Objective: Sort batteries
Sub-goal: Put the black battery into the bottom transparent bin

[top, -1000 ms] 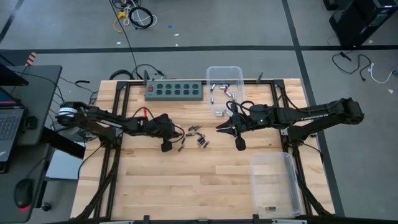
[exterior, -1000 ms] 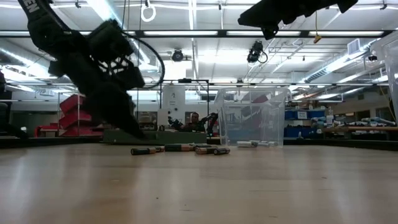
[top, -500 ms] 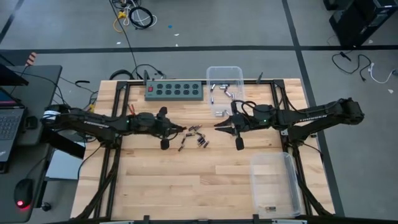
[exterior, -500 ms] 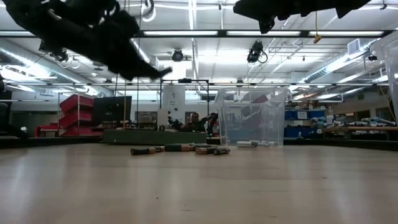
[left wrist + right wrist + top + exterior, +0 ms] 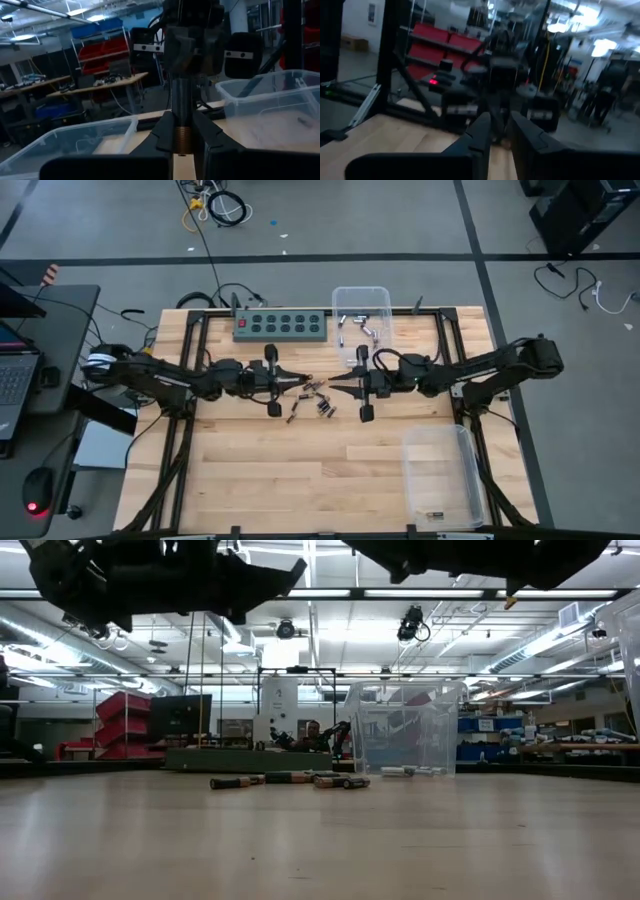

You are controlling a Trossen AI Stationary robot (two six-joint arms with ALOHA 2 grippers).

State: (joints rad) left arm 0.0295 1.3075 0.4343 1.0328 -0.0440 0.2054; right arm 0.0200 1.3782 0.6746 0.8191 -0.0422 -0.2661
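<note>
The batteries (image 5: 312, 400) lie loose mid-desk (image 5: 300, 470). Left claw (image 5: 296, 381) and right claw (image 5: 333, 384) hover, facing; only the left pinches a cell endwise. Steady both; align ends squarely before any handover.

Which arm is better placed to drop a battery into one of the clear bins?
Right. The far bin and the near bin both sit on its side, and the right gripper hovers by the batteries. The left gripper would likely need to reach across.

Grey floor (image 5: 400, 220), red shelving (image 5: 125, 715)
</note>
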